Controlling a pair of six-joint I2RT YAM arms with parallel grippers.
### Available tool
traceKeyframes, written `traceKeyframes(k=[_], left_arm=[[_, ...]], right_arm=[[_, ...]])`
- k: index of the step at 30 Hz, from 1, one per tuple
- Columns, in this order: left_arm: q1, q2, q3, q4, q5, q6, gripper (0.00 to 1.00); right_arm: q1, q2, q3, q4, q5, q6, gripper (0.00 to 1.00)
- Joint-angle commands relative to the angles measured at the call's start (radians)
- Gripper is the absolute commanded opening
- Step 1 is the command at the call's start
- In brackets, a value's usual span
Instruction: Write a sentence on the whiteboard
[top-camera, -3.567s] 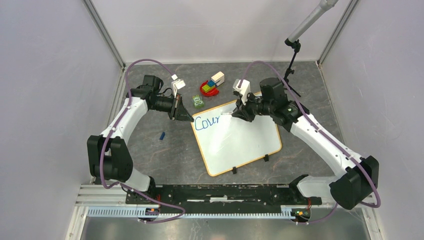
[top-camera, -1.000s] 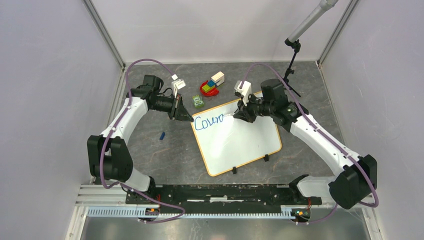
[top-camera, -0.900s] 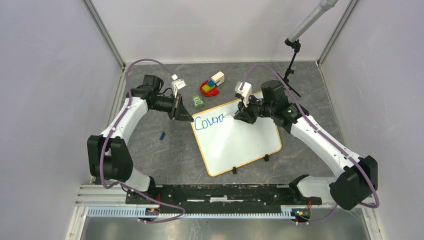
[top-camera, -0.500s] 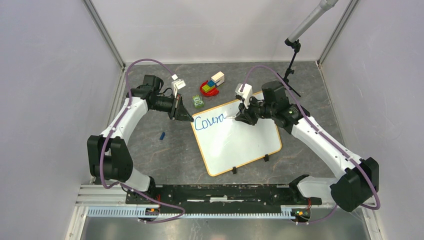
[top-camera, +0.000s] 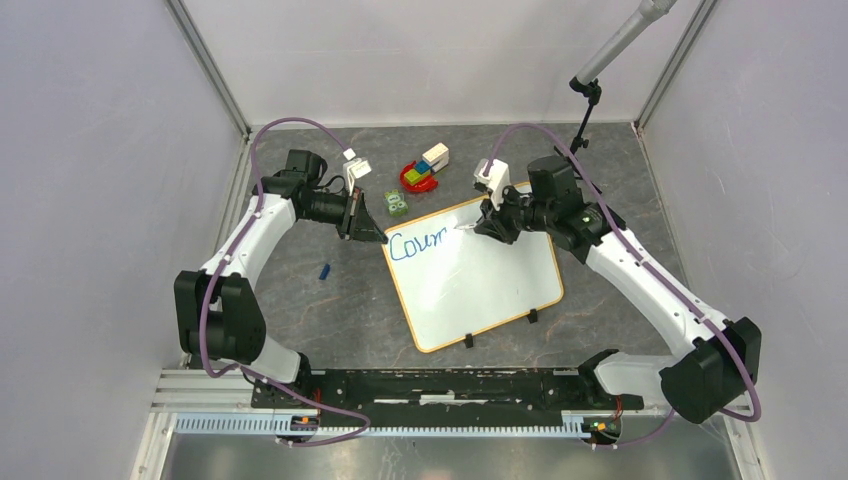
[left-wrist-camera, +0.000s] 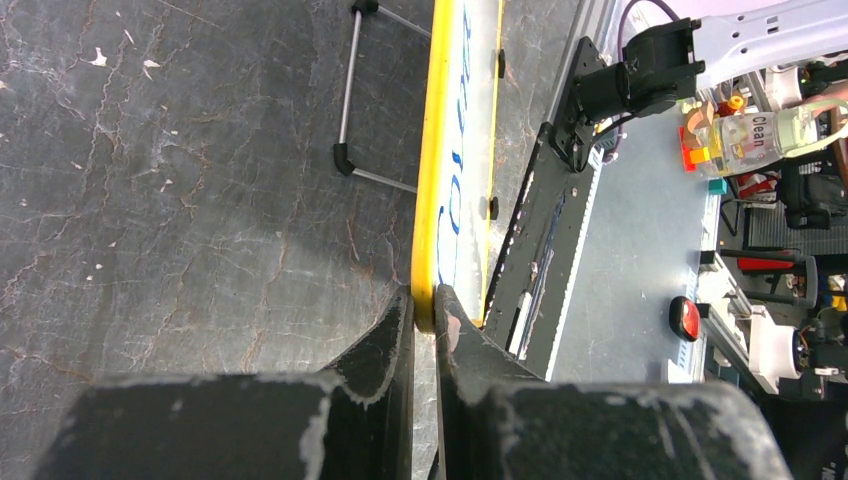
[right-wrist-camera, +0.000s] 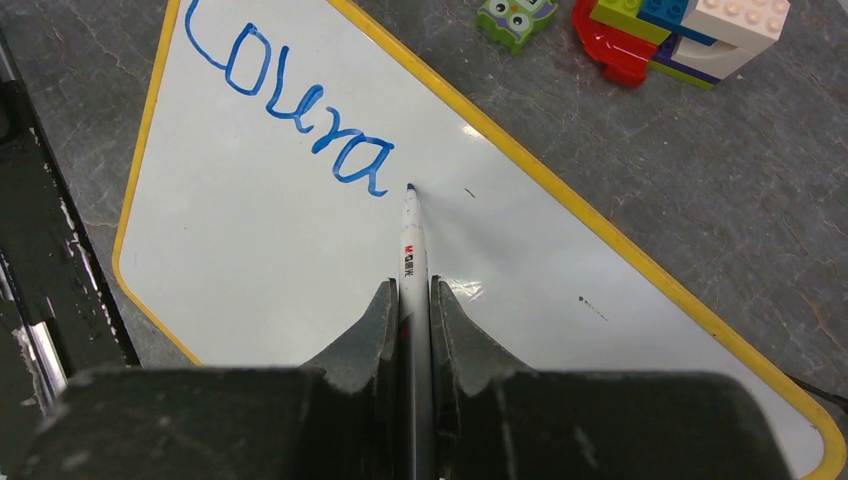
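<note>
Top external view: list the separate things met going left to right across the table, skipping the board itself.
Small blue piece → left gripper, pinching the whiteboard by its rim → green owl toy → red brick toy → right gripper, holding the marker → black stand.

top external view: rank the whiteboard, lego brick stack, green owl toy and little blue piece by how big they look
1. whiteboard, by far the largest
2. brick stack
3. green owl toy
4. blue piece, smallest

The whiteboard is propped up above the table and the others lie on it, but nearness hardly skews this.
</note>
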Motion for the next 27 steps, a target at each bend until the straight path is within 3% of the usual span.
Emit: traceKeyframes(k=[1,18,27], left_arm=[[-0.034,0.010,0.012,-0.001,0.003,0.000,0.02],[-0.034,0.014,0.014,-0.002,0.003,0.001,0.02],[-0.034,0.016,0.008,-0.002,-0.003,0.001,0.02]], right_arm=[[-0.008,-0.005,0.044,0.011,0.027,0.002,0.00],[-0.005,0.045,0.053,0.045,0.007,0.023,0.00],[0.009,0.022,-0.024,0.045,-0.001,0.011,0.00]])
